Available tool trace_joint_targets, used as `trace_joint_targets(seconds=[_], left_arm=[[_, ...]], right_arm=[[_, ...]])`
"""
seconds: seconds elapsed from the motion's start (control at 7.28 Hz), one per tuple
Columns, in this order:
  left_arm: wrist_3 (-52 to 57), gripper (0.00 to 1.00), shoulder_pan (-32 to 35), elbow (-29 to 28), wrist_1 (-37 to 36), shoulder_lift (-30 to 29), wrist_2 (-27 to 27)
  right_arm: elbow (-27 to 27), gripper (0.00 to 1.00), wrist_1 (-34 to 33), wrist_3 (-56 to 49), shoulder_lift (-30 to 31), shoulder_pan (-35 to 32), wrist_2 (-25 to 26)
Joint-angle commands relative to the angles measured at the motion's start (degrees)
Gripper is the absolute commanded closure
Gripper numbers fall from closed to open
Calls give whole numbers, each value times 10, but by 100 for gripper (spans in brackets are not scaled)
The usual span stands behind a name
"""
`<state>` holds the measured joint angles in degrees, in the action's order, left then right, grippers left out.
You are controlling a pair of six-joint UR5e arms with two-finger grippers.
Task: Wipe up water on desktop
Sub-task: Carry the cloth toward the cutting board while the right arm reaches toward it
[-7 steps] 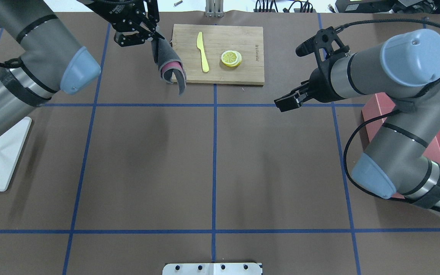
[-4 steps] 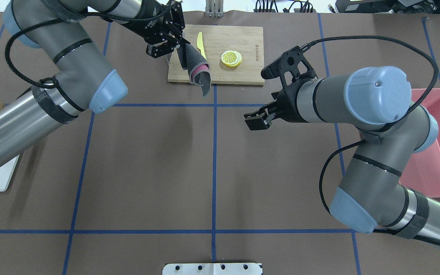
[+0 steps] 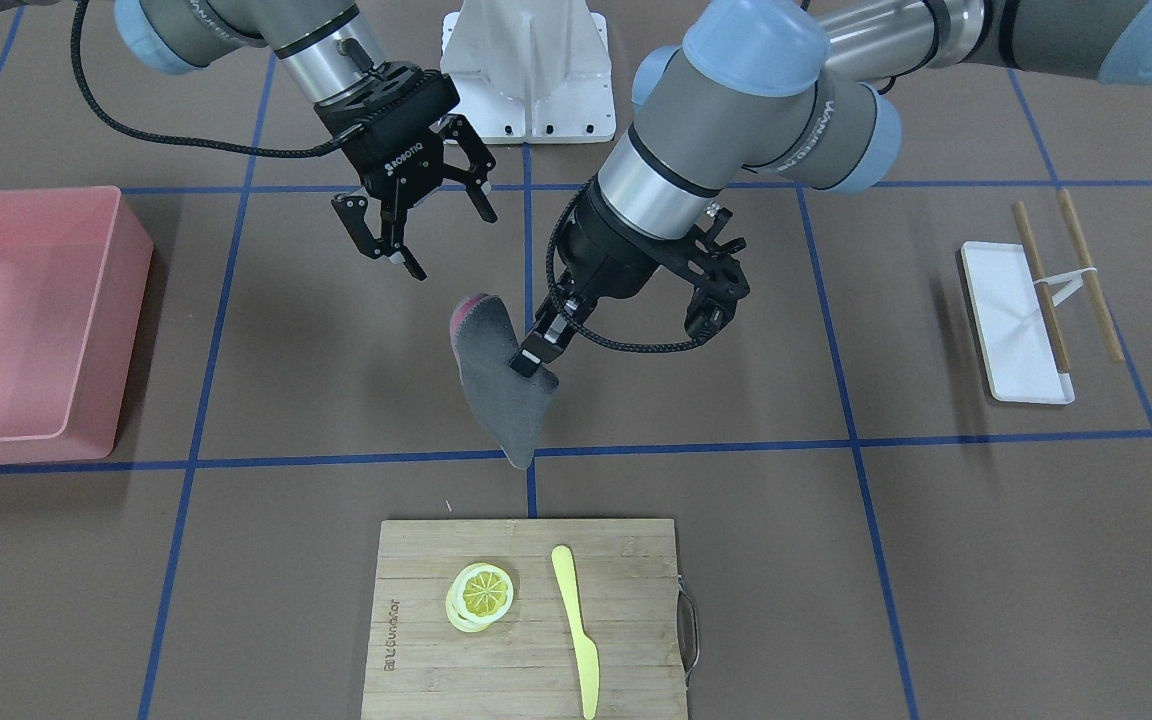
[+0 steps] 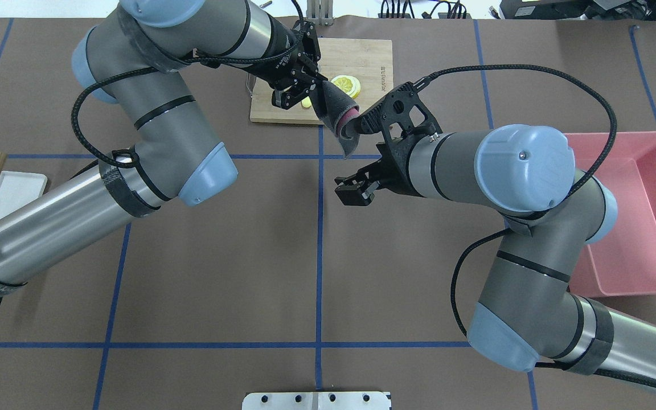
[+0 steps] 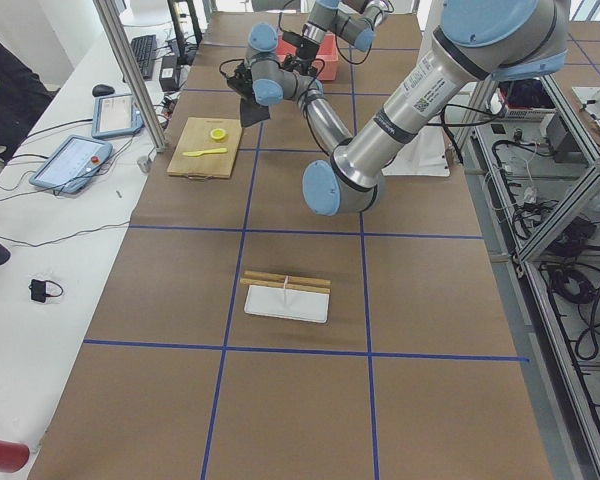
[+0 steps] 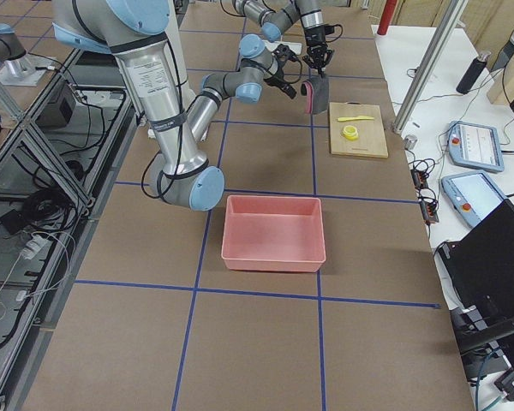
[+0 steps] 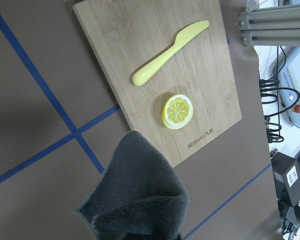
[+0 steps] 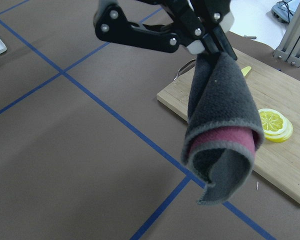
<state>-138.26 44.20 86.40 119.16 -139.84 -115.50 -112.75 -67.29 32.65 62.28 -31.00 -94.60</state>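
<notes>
A grey cloth with a pink inner layer hangs rolled from my left gripper, which is shut on its top corner. It hangs in the air over the desktop, at the cutting board's near edge by the centre tape line. The front view shows the cloth below the left gripper. My right gripper is open and holds nothing, a short way from the cloth. In the right wrist view the cloth fills the middle. I see no water on the brown surface.
A bamboo cutting board carries a lemon slice and a yellow knife. A pink bin sits at the robot's right. A white tray with chopsticks lies at its left.
My left arm carried the cloth rightward, from left of the cutting board to the centre line. My right arm swung left toward the middle, uncovering the pink bin.
</notes>
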Motion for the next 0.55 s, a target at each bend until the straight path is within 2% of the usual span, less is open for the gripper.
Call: trace_joint_targets(seconds=[0.0,0.14,0.41], left_arm=[[-6,100,-6,16,-5,5,-16],[-5,100,-5,28,-8,9,-49],[-5,100,-5,60,-17,24,-67]], right_arm=[[7,2,1,0,2,1,9],[12,1,1,0,3,0,18],[17,2,3,0,3,0,26]])
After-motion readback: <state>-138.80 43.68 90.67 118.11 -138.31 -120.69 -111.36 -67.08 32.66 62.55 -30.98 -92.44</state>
